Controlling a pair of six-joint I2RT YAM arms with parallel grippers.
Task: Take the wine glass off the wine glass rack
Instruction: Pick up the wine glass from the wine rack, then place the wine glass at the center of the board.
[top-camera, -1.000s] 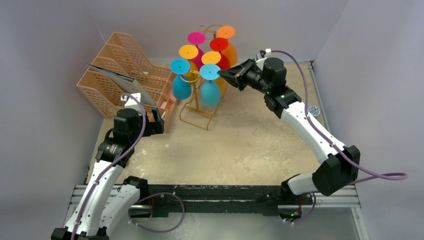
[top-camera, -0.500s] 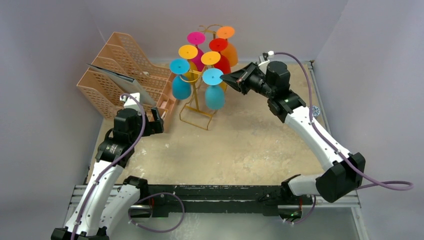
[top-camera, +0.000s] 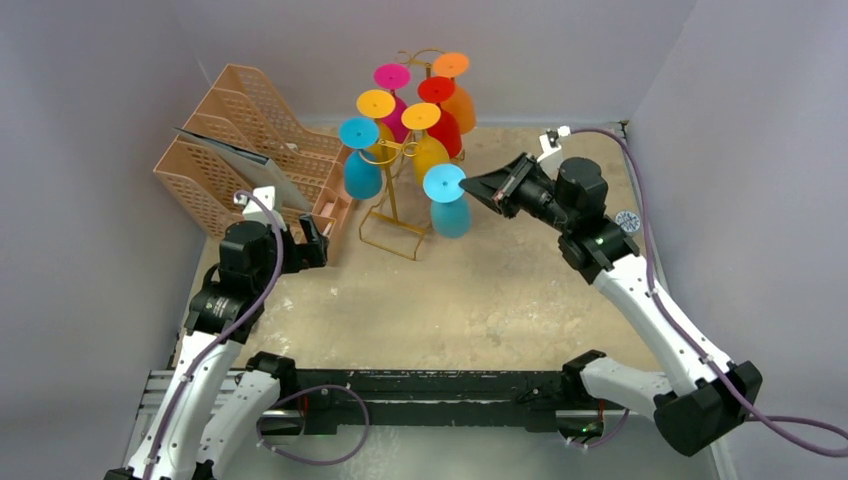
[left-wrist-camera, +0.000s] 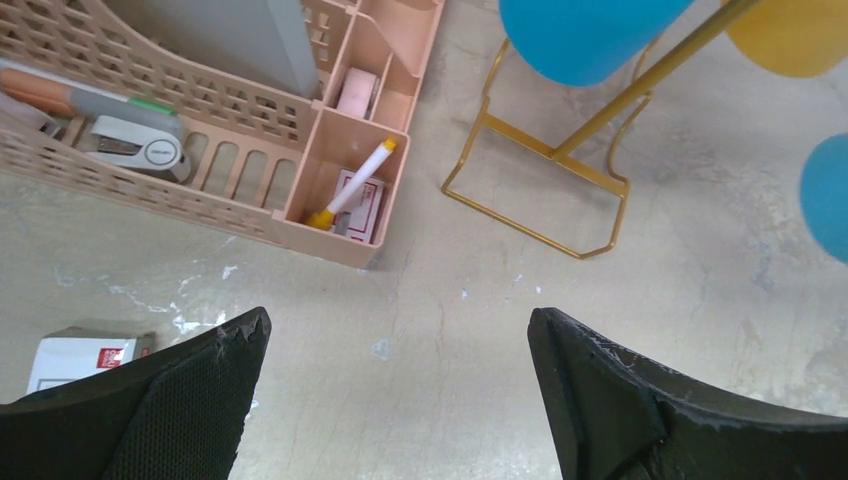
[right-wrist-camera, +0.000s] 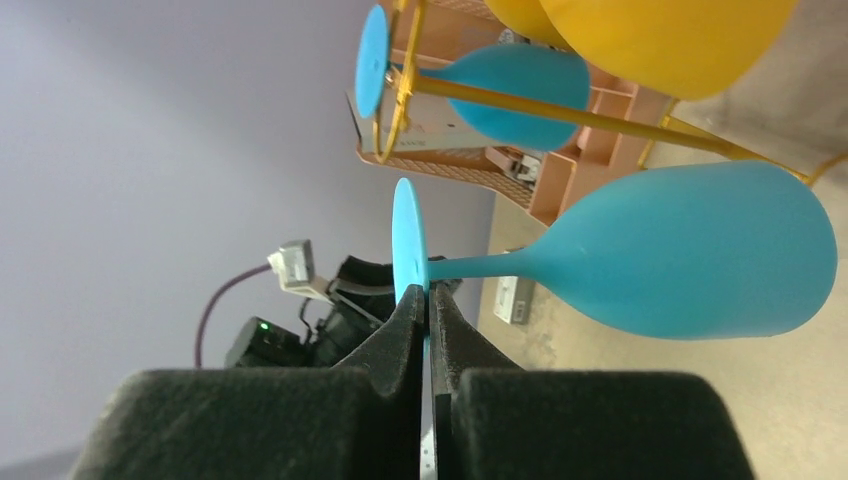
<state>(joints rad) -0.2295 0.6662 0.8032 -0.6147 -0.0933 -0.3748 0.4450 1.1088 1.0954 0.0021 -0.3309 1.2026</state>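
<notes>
Right gripper (top-camera: 468, 186) jaws pinch one wine glass (top-camera: 451, 214); six glasses (top-camera: 362, 173) on rack (top-camera: 392, 204).

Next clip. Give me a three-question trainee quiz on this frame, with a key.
1. True or false: the right gripper has its fingers shut on the foot of the blue wine glass.
2. The left gripper is: A) open and empty; B) shut and empty; C) shut on a glass.
3. How many glasses hang on the wine glass rack?
Key: 1 true; 2 A; 3 six.
</notes>
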